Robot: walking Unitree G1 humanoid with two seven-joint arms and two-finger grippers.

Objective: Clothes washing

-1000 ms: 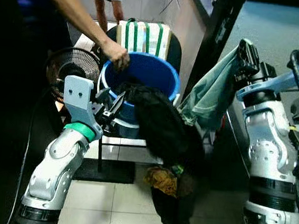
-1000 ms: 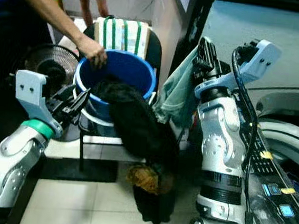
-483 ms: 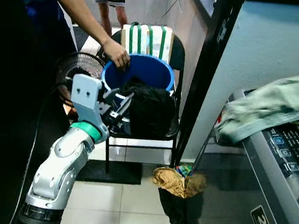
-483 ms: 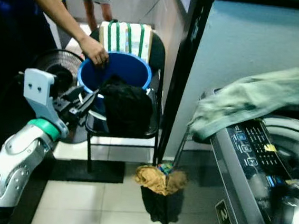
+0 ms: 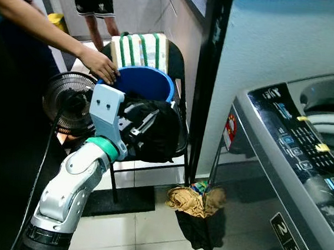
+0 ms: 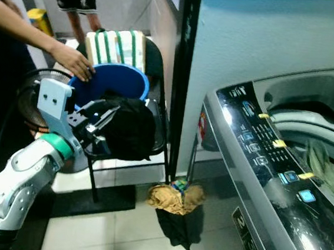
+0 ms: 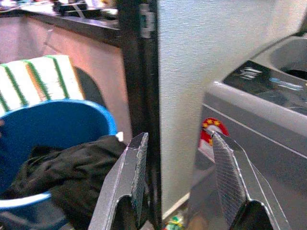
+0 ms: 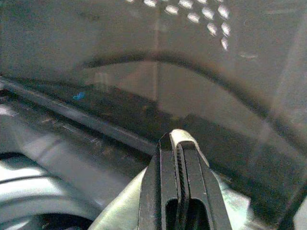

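A blue bucket (image 5: pixel 144 81) stands on a black folding chair (image 5: pixel 180 61), and a black garment (image 5: pixel 160 130) spills over its front rim. My left gripper (image 5: pixel 139 122) is open right in front of that garment; in the left wrist view its fingers (image 7: pixel 136 158) stand apart with nothing between them. A person's hand (image 5: pixel 101 65) rests on the bucket's rim. My right gripper (image 8: pixel 178 138) is shut on a pale green cloth (image 8: pixel 120 213) inside the washing machine's perforated drum. The green cloth (image 6: pixel 323 166) lies in the open tub.
The top-loading washing machine (image 5: pixel 282 154) takes up the right side, with a dark pillar (image 5: pixel 206 75) between it and the chair. A heap of clothes (image 5: pixel 198 202) lies on the tiled floor. A fan (image 5: pixel 63 100) stands left of the chair, and a striped cloth (image 5: pixel 136 48) hangs over its back.
The view has swung right toward the washing machine. My right arm carried the green cloth from beside the bucket over the machine and down into the tub. The left gripper stays by the black garment.
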